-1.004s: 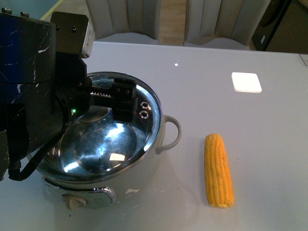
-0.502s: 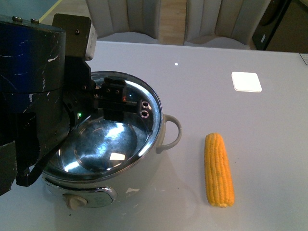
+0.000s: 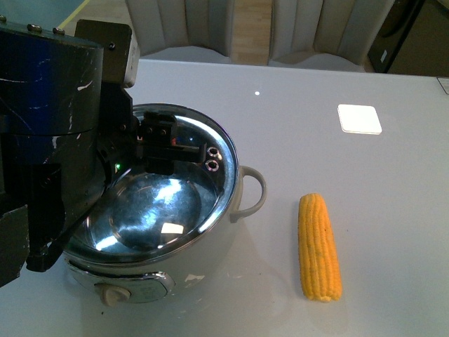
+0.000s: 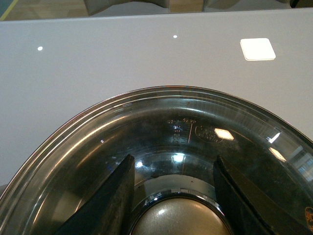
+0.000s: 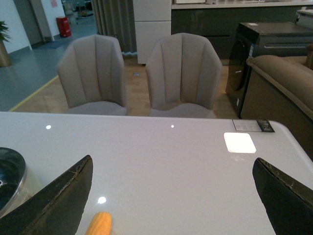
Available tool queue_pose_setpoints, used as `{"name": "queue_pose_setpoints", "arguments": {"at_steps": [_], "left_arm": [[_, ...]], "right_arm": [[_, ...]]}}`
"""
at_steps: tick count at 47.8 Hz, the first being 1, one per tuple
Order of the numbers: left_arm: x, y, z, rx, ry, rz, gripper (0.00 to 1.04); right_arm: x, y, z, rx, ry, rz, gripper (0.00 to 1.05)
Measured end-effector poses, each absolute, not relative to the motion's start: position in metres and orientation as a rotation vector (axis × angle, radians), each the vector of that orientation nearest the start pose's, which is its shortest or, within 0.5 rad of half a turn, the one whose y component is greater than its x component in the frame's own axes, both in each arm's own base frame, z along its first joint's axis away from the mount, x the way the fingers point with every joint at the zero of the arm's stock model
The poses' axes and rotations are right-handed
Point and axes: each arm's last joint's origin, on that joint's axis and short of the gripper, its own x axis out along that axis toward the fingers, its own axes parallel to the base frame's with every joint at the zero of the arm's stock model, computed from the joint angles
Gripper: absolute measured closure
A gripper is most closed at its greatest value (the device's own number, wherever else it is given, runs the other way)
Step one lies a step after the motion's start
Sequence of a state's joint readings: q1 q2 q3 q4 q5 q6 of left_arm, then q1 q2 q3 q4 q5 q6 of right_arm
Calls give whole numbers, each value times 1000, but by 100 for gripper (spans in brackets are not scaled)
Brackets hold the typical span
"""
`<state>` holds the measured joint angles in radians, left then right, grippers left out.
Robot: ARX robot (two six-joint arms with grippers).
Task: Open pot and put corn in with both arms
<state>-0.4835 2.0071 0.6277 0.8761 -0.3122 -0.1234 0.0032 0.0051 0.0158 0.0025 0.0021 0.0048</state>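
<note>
The cream-white pot (image 3: pixel 210 261) stands at the table's front left, knob (image 3: pixel 111 295) toward me. The glass lid (image 3: pixel 168 203) sits tilted over its opening, and the inner bowl shows through the glass. My left gripper (image 3: pixel 163 144) is shut on the lid's knob. In the left wrist view the gripper (image 4: pixel 173 196) has a black finger on each side of the metal knob (image 4: pixel 181 223), with the lid (image 4: pixel 195 122) spreading around it. The corn (image 3: pixel 319 247) lies lengthwise right of the pot. My right gripper (image 5: pixel 173 205) hangs open above the table, with the corn's tip (image 5: pixel 99 224) near one finger.
The big left arm (image 3: pixel 49 133) blocks the pot's left side in the front view. A white square (image 3: pixel 359 119) shows on the grey table (image 3: pixel 316 161) at the back right. Two beige chairs (image 5: pixel 181 73) stand behind the far edge.
My left gripper has shut on the lid's knob, and the lid has hardly moved. The corn has not moved.
</note>
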Motion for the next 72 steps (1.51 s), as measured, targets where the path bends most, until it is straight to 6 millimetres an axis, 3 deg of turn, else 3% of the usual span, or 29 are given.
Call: {"name": "queue_pose_setpoints", "arguments": {"at_steps": [17,32,43,53,60,72], "left_arm": [[286,-137,81,97,487,-148,63],[287,-128,119,121,424,-144,63],[293,-108,149,105,360,-126,63],[297,-77,162,110,323,-79,63],[292,-41,156,123,339,-25,63],[279,49,146,110,370,145,63]], "right_arm": [[97,0,169,5,-13,1,9],[97,0,169,5,-13,1,9],[97,0,169,5,-13,1,9],[97,0,169,5,-13,1,9],[97,0,169,5,-13,1,9],[97,0,169,5,-13,1,9]]}}
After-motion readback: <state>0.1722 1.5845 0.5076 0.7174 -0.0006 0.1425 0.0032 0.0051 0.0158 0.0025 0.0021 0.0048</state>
